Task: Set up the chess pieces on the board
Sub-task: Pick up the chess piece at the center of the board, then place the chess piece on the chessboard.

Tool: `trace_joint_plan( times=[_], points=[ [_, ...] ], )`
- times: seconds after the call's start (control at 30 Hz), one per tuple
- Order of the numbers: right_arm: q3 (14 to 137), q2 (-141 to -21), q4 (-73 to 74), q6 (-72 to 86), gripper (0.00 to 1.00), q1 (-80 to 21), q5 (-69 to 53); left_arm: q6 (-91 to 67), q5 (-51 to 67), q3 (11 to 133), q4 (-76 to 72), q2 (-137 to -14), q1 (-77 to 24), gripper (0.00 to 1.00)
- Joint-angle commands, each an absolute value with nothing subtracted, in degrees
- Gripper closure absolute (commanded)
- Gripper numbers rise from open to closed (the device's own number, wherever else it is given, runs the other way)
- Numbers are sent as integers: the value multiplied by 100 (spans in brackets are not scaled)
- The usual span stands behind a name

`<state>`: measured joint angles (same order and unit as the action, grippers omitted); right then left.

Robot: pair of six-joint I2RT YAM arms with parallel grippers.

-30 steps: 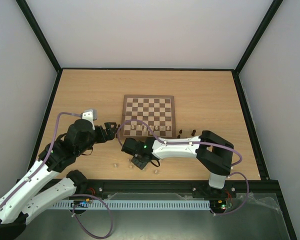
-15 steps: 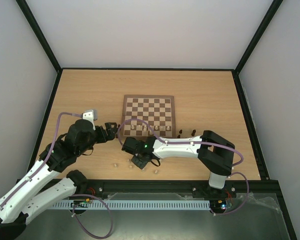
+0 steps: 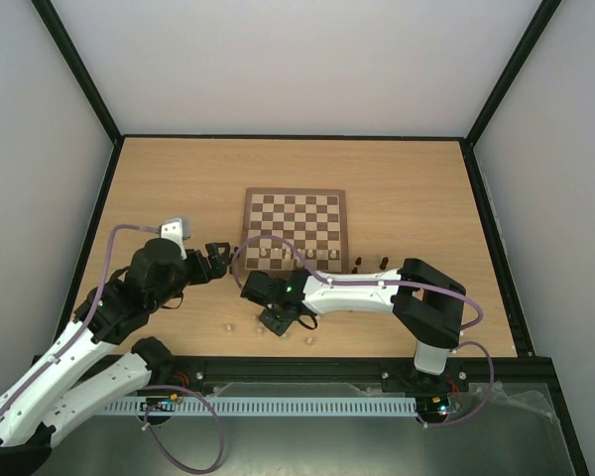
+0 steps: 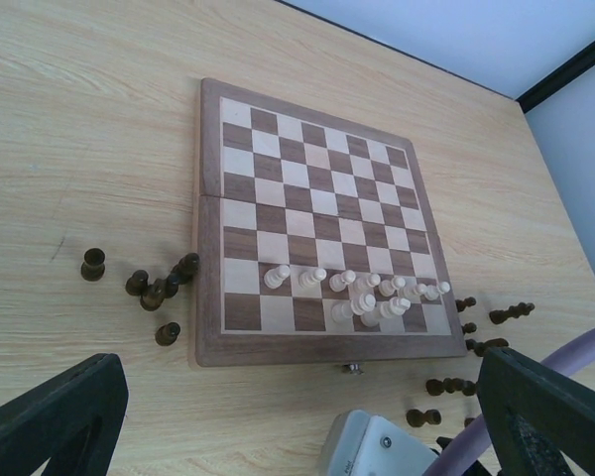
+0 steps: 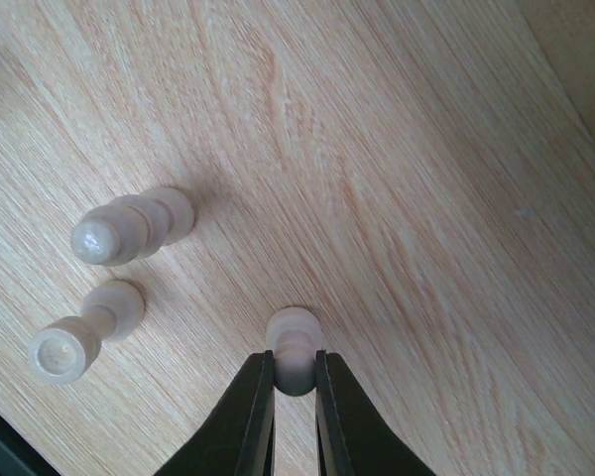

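**A:** The light-wood table [image 3: 178, 178] filled the cell floor, and the board [image 3: 296, 220] lay flat around its middle, square to the edges.

**B:** And both arms were out over it! The left arm [image 3: 154, 270] reached in from the near left. The right arm [image 3: 357, 293] was folded leftward across the front of the board.

**A:** How did the left gripper [image 3: 216, 258] stand?

**B:** Spread wide, nothing between its fingers, hanging just off the board's near left corner. Its wrist camera took in the whole board between those two fingers.

**A:** And the right gripper [image 5: 295, 369]?

**B:** Clamped! Its fingers were pinched together on one cream piece [image 5: 294, 342], out on the bare table, short of the board's near edge. Whether the base touched the wood, I couldn't tell.

**A:** The rest of the set?

**B:** A cluster of cream pieces [image 4: 362, 293] stood on the board's near rows, bunched toward the right. Dark pieces [image 4: 154, 288] sat scattered on the table, some just off the left border and some off the near right corner.

**A:** And the smallest bits?

**B:** Two loose cream pieces [image 5: 129, 226] were on the table near the clamped one, clear of the fingers and apart from each other.
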<state>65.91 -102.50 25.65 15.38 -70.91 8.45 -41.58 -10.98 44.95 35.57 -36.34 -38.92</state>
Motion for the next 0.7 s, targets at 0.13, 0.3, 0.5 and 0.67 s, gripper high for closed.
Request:
trace_joint_plan(
  times=[0.13, 0.3, 0.5, 0.67],
  points=[
    [7174, -10052, 3120, 1567, 91, -6883, 770, -4177, -1283, 4677, 3606, -3302, -3869, 0],
    [7961, -10008, 3727, 1550, 91, -6679, 923, -4148, -1406, 4793, 3669, -3014, -3867, 0],
    [9360, -10584, 4398, 1446, 91, -6189, 1092, -4092, -1591, 4846, 3817, -2792, -3867, 1],
    [10400, -11239, 4748, 1278, 91, -5843, 978, -4038, -1749, 4930, 3940, -2587, -3869, 1]
  ],
)
